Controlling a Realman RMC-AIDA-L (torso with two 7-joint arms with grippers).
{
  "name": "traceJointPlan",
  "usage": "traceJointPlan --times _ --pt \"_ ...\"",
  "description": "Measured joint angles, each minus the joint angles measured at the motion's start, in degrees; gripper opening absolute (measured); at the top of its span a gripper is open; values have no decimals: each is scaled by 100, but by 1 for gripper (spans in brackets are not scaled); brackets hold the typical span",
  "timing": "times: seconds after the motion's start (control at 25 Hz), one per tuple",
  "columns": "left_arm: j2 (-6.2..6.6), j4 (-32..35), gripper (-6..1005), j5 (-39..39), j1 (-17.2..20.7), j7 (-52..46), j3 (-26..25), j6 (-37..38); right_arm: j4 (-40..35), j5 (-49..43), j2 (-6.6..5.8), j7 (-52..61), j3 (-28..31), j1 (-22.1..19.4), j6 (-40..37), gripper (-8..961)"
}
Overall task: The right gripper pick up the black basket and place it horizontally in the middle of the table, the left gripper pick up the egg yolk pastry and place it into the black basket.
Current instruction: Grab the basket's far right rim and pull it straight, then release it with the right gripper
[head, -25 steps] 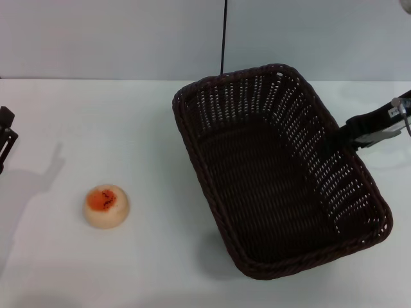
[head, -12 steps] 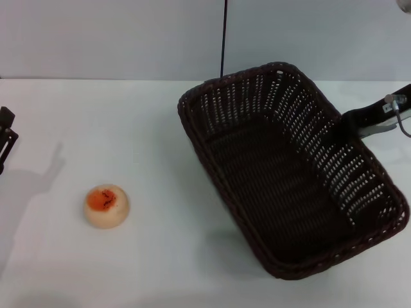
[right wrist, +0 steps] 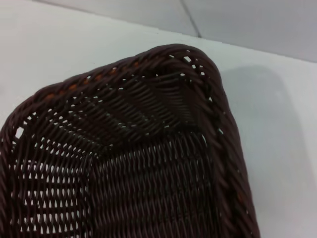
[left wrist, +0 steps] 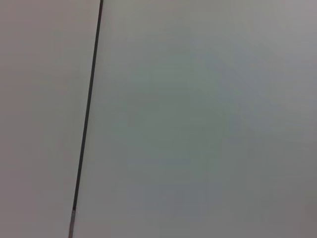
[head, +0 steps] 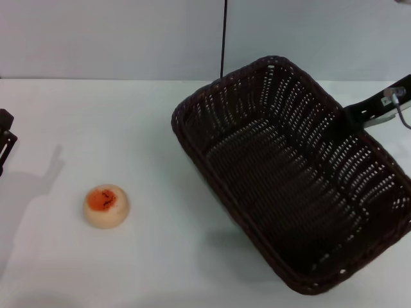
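Since swung counterclockwise by the right gripper [head: 352,119], black basket [head: 289,173] now lifted, still diagonal. Jaw state: right nearly closed. Egg yolk pastry [head: 106,205] untouched at eight o'clock; left gripper [head: 5,135] parked.

Pale grey wall [head: 115,38] behind, thin dark vertical seam [head: 224,38] — nothing more

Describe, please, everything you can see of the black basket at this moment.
The black basket is a large rectangular wicker basket, dark brown-black, with a braided rim, slanted open-weave walls that let the white show through, and a tighter-woven floor. It is empty. It sits askew on the right part of the table, its long side running diagonally, the near right corner reaching the picture's edge. The right gripper meets its far right rim. The egg yolk pastry lies well apart, to its left.
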Motion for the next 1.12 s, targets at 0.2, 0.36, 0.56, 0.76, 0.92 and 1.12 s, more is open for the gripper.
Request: traceJointPlan --times 0.2,0.36,0.56,0.76,0.92,1.12 --pt "-5 14 823 10 8 0 3 0 -517 23 30 -454 -547 -2 -216 120" --pt "-3 3 822 26 30 0 25 23 -682 1 84 -1031 -998 73 -201 119" --pt "-2 -14 821 48 128 0 81 76 -1067 -20 190 -1747 -1466 105 -36 119" --pt "-15 -42 820 53 257 0 200 190 -1603 32 316 -2530 -1820 56 16 119" --pt "-18 -178 819 53 382 0 211 257 -1804 147 383 -3172 -2187 8 84 119" --pt "-22 -307 818 53 493 0 211 301 -1766 286 383 -3496 -2602 22 352 120"
